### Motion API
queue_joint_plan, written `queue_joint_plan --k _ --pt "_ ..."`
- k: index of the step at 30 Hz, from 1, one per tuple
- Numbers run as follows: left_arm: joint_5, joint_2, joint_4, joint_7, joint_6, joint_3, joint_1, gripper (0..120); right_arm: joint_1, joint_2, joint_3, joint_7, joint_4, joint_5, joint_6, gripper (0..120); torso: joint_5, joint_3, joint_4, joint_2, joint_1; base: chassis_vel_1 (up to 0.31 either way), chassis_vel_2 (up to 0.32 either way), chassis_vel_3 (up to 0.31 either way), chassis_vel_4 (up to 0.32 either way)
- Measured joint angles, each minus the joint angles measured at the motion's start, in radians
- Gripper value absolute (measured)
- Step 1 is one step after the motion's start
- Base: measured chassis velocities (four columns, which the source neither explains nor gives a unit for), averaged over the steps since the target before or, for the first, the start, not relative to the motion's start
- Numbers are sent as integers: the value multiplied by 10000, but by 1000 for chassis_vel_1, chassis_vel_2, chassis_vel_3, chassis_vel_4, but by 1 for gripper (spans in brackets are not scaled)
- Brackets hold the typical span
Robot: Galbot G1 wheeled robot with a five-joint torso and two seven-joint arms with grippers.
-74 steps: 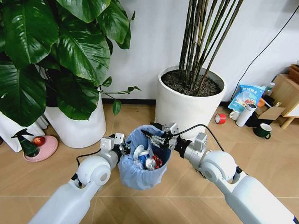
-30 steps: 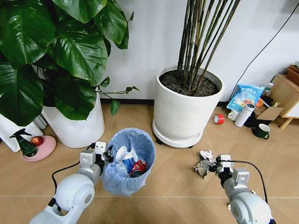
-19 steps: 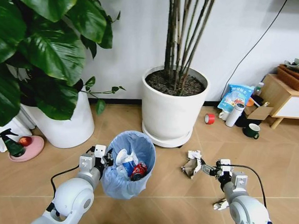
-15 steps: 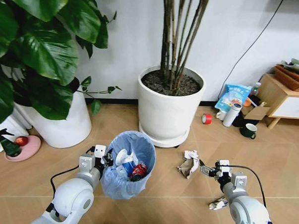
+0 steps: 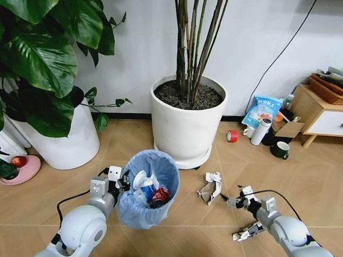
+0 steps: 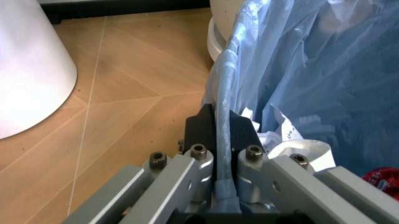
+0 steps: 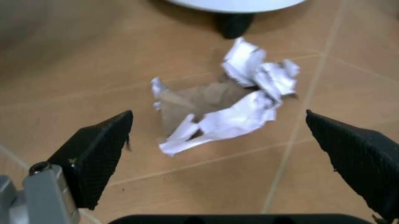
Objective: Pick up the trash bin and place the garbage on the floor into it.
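The trash bin [image 5: 149, 190], lined with a light-blue bag, sits low in front of me with white paper and a red can inside. My left gripper [image 5: 121, 181] is shut on its rim; the left wrist view shows the fingers [image 6: 201, 154] clamped on the bag-covered rim [image 6: 225, 93]. On the chevron floor [image 5: 184, 237] to the right lies garbage: a crumpled white-and-brown paper wad [image 5: 210, 187]. My right gripper [image 5: 227, 201] is open just right of it. In the right wrist view the wad [image 7: 218, 109] lies ahead between the spread fingers [image 7: 100, 156]. A second crumpled scrap [image 5: 247, 231] lies nearer me.
A big white plant pot [image 5: 186, 124] on a wheeled stand is just behind the wad; another white pot [image 5: 68, 142] stands at the left. A red tape roll [image 5: 232, 135], white bottle [image 5: 257, 131], mug [image 5: 280, 149] and wooden cabinet [image 5: 324, 117] are at the back right.
The whole picture has slid left as the camera turned right. My right gripper left the bin's mouth and came down to hover above the floor near the paper wad. The left gripper kept hold of the rim.
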Motion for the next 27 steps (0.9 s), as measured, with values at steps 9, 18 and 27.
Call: queue_joint_plan --k 9,18,27 --pt "-113 142 132 3 -3 20 -132 0 939 493 -1160 -456 -1420 -665 401 100 11 1 -8 -1 0 0 0 0 0" --pt "-179 129 297 6 -4 -23 -506 0 2619 1565 -2371 -465 -3882 -950 674 100 -23 0 -2 0 1 0 0 0 0" --pt "-55 -38 244 14 -20 -56 -346 0 3312 2039 -2719 -442 -4868 -1108 739 100 10 0 1 0 0 0 0 0 0"
